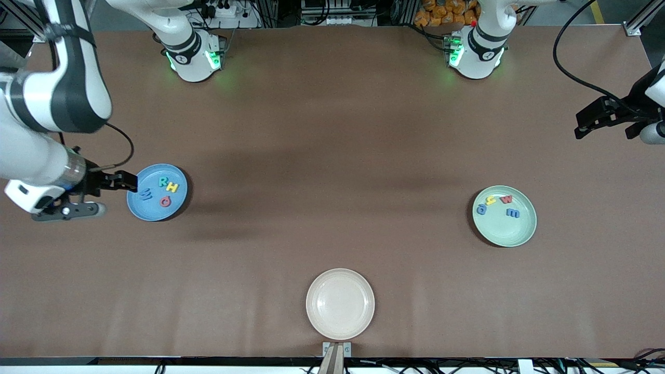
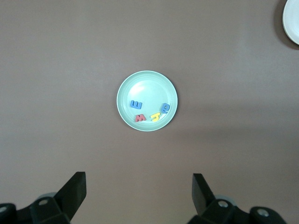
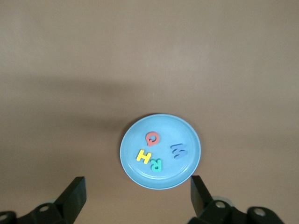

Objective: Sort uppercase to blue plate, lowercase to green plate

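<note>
Nearest the front camera sits an empty white plate (image 1: 340,304). Farther back, the blue plate (image 1: 150,210) holds Q (image 1: 165,201), W (image 1: 146,195), R (image 1: 162,181) and H (image 1: 172,187); the green plate (image 1: 511,234) holds g (image 1: 481,209), h (image 1: 490,200), w (image 1: 506,199) and E (image 1: 512,213).

The letters look light, soft and thin, best pinched across their edges.

The right hand (image 1: 124,182) hangs open over the blue plate's rim. The left hand (image 1: 584,127) waits open at its end of the table.

The wrist views show both jaw gaps empty; only the front view shows both plates together.

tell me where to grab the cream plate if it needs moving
Take the cream plate by its raised rim, coming straight down with one finger inside and one outside. It lies flat and is far wider than open jaws, so a pinch on the edge looks like the only workable grip.
</note>
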You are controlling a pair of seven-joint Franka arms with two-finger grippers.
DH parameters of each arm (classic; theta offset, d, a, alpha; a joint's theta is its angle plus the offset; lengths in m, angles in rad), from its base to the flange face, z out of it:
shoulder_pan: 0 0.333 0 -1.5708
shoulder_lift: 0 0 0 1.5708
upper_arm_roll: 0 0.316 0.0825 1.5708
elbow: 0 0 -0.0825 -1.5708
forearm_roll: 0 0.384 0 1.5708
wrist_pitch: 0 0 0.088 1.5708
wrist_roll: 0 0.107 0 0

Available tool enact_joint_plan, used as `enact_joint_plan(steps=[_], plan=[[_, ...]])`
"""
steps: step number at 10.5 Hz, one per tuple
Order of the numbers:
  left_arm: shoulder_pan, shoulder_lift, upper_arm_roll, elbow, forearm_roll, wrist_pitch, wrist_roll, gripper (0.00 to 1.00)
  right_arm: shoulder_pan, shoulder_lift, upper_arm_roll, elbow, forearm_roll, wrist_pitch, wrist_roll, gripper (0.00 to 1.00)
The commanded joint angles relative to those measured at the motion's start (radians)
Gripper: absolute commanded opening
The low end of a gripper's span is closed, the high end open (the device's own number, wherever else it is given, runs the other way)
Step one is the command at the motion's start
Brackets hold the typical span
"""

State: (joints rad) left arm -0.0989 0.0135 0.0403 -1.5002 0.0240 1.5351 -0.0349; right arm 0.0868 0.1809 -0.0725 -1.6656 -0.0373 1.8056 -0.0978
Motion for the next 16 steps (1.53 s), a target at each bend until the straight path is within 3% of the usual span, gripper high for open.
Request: enact_joint_plan(steps=[1,3,7,16], plan=[[0.005,-0.029,-0.007,-0.022,0.019,-0.007,-0.008,1.0,-0.009,-0.066,0.005,0.062,0.008,-0.066,0.012,1.0],[0.007,-0.029,-0.007,-0.022,0.017,-0.007,-0.008,1.0,-0.033,-0.078,0.016,0.141,0.013,-0.13,0.026,1.0],[0.007,-0.029,-0.007,-0.022,0.017,-0.007,-0.008,1.0,-0.079,-0.146,0.051,0.156,0.014,-0.138,0.056,1.0],[0.007,-0.024,-0.002,-0.011,0.014,-0.013,0.007,1.0,-0.098,-0.152,0.056,0.156,0.016,-0.132,0.058,1.0]])
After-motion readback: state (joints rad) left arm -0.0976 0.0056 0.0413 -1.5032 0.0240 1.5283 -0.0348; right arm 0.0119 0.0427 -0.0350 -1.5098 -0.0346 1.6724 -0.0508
